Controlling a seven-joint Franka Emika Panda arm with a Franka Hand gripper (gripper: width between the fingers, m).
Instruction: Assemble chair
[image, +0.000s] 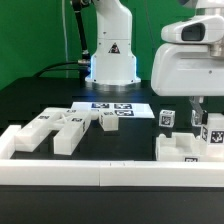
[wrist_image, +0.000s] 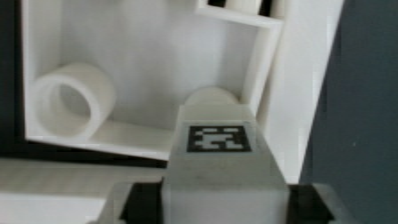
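Your gripper (wrist_image: 217, 200) clenches a tagged white bar (wrist_image: 219, 140) | over a holed slab (wrist_image: 143, 60), 3 o'clock in the exterior view | loose parts (image: 62, 126) at 9 o'clock

marker board (image: 115, 108): on the table (image: 30, 100), before the robot base (image: 110, 60).
left parts (image: 62, 127): on the exterior view's left, between marker board and border rail (image: 100, 172).
right parts (image: 183, 150): on the exterior view's right, just behind the rail, below the pincer (image: 197, 108).
tagged bar (wrist_image: 217, 140): between the pincer's fingers (wrist_image: 139, 200), above a slab (wrist_image: 151, 70).
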